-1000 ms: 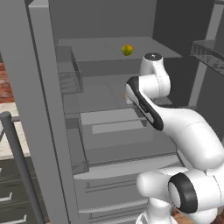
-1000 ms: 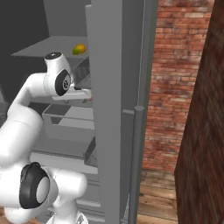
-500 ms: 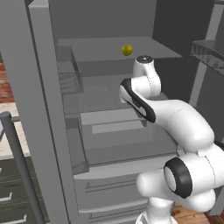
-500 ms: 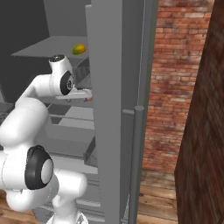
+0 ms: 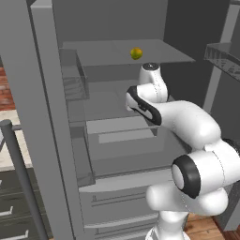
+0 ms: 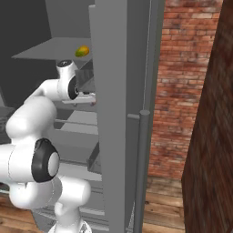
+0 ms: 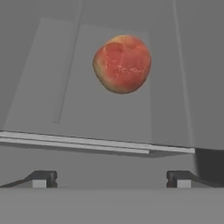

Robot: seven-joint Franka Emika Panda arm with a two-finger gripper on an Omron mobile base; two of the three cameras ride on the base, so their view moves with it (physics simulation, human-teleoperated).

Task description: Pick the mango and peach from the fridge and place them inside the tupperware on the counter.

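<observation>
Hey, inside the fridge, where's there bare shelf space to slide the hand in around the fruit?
The top shelf is bare left of the mango. In the hand view, the peach sits alone, with grey shelf free on both sides. The open gripper faces it. Tightest: the left door bins.

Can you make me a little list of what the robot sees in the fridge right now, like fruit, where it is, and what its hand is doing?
fruit ahead: peach, on a grey fridge shelf
other fruit: mango, on the top shelf
gripper: jaws open, empty, short of the peach
fridge: door open
</observation>
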